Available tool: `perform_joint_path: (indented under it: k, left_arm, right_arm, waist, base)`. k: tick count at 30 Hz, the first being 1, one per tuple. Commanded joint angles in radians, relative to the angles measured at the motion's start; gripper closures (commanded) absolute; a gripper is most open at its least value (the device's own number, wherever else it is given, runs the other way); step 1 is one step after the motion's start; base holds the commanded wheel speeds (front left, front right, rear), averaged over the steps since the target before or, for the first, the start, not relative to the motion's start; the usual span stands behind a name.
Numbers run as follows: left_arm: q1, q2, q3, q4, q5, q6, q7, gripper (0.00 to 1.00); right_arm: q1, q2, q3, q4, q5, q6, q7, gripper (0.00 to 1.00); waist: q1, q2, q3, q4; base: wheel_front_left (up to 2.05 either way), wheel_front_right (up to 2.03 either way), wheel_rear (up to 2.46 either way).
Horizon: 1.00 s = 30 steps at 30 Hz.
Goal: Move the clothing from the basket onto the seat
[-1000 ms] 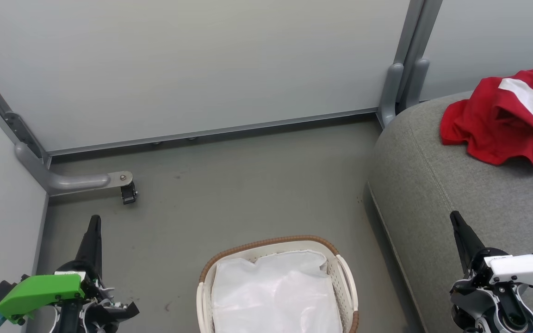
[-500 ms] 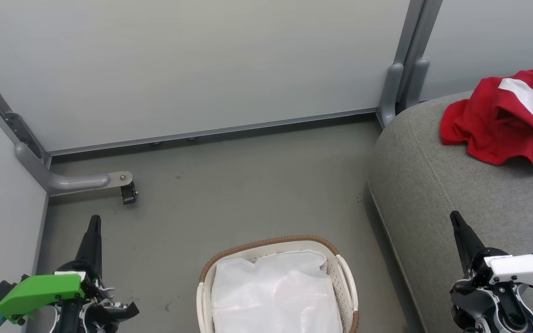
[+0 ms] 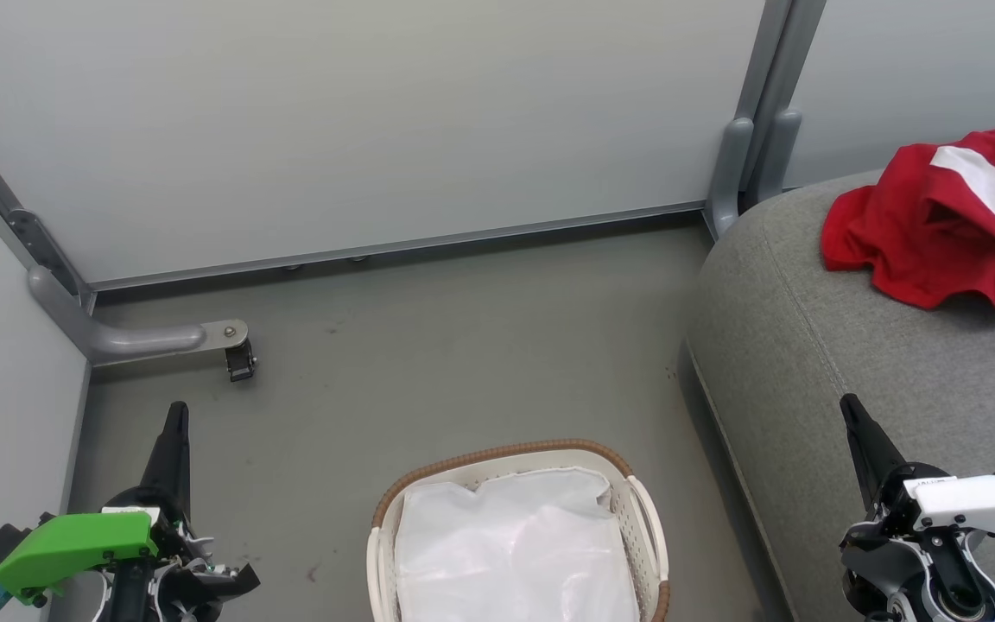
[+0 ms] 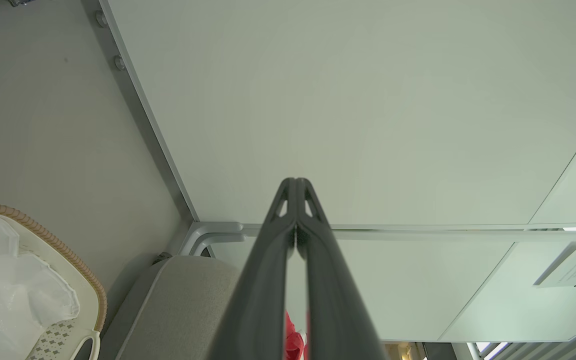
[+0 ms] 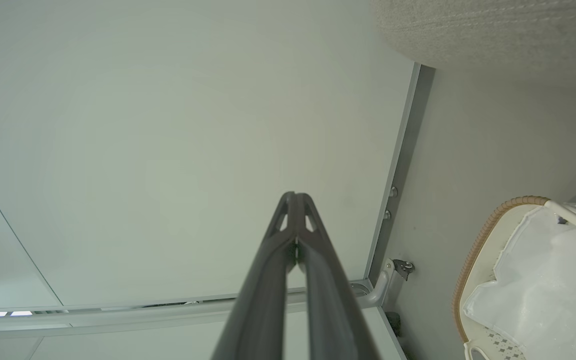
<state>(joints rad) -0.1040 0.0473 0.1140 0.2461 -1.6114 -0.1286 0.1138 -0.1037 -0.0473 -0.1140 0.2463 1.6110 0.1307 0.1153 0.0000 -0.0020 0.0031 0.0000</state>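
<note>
The red clothing (image 3: 947, 225), with a white panel, lies crumpled on the far part of the grey seat (image 3: 843, 363) at the right. On the floor in the lower middle stands the white basket (image 3: 646, 527) with a brown woven rim, holding just its white liner. My left gripper (image 3: 176, 413) is shut at the lower left, well left of the basket, holding nothing. Over the seat's near part at the lower right, my right gripper (image 3: 848, 404) is shut too. The basket (image 4: 55, 245) and seat (image 4: 178, 300) sit low in the left wrist view, with a sliver of clothing (image 4: 293, 340) between the shut fingers. The basket (image 5: 483, 245) is at the right of the right wrist view.
Pale partition walls (image 3: 359, 121) close off the back and left. A grey bracket foot with a small castor (image 3: 238, 361) juts onto the floor at the left. A grey post (image 3: 735, 173) stands at the seat's far corner. Grey floor (image 3: 463, 363) lies between basket and wall.
</note>
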Motion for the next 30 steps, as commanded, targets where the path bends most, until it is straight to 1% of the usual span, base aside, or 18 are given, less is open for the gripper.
perform_joint_path:
  k: [1, 30]
  left_arm:
    - [-0.010, 0.005, 0.002, -0.003, -0.003, -0.004, 0.004, 1.00]
    - [-0.010, 0.005, 0.002, -0.003, -0.003, -0.004, 0.004, 1.00]
  right_arm:
    - [-0.009, -0.006, -0.002, -0.004, 0.004, 0.000, 0.001, 1.00]
    - [-0.009, -0.006, -0.002, -0.004, 0.004, 0.000, 0.001, 1.00]
  waist:
    - [0.0000, 0.0020, 0.000, 0.000]
    - [0.0000, 0.0020, 0.000, 0.000]
  base:
    - [0.00, 0.00, 0.00]
    - [0.00, 0.00, 0.00]
